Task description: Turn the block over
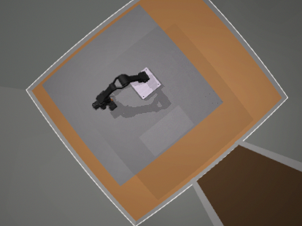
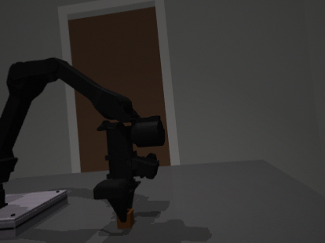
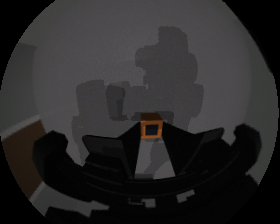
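The gripper points straight down at the grey table, and its jaws are clamped on the small orange block, which sits between the fingertips at the table surface. In the exterior view the block shows just below and between the dark fingers, at about six o'clock from the wrist body, with its base at or touching the table; whether it has lifted at all cannot be told. In the top view the block is a small orange speck at the end of the arm, roughly at eight o'clock from the pale base plate and near it. The wrist view shows the block framed by the two fingers, its upward face carrying a darker square inside an orange border, which I take to be the marked side, so the mark looks to be facing up. As a judgement, the task is at its early stage: the grasp is made, but the turning over is not yet done. What is left is to raise the block, rotate it so the marked face points down, set it back on the table, open the jaws and back away so it rests free.
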You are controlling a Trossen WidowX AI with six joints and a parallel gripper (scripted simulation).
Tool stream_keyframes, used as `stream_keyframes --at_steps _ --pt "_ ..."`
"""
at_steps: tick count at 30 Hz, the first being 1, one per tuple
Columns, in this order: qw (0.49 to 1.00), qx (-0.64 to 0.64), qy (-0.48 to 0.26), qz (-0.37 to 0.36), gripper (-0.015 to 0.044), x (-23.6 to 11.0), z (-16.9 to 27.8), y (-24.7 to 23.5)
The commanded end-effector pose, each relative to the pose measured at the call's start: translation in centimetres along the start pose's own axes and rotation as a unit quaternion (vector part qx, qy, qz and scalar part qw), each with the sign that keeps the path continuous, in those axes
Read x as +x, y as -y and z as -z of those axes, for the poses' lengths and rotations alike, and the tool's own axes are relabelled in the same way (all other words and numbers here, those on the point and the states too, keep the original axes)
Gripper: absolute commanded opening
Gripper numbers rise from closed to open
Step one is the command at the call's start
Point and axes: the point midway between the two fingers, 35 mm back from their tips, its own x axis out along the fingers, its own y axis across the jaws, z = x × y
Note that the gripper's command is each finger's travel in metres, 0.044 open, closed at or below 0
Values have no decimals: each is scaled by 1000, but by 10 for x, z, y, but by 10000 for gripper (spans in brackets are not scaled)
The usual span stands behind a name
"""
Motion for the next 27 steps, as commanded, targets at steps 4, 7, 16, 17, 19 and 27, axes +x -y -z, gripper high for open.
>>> stream_keyframes --at_steps 4,7,16,17,19,27 --pt "1000 0 0 -2 25 1 0 0" --pt "1000 0 0 -2 0 -10 0 0" --pt "1000 0 5 -2 0 -29 0 0" --pt "1000 0 11 -2 0 -28 -1 0" --pt "1000 1 26 -3 0 -26 -1 0" --pt "996 2 85 -4 0 -21 -3 0"
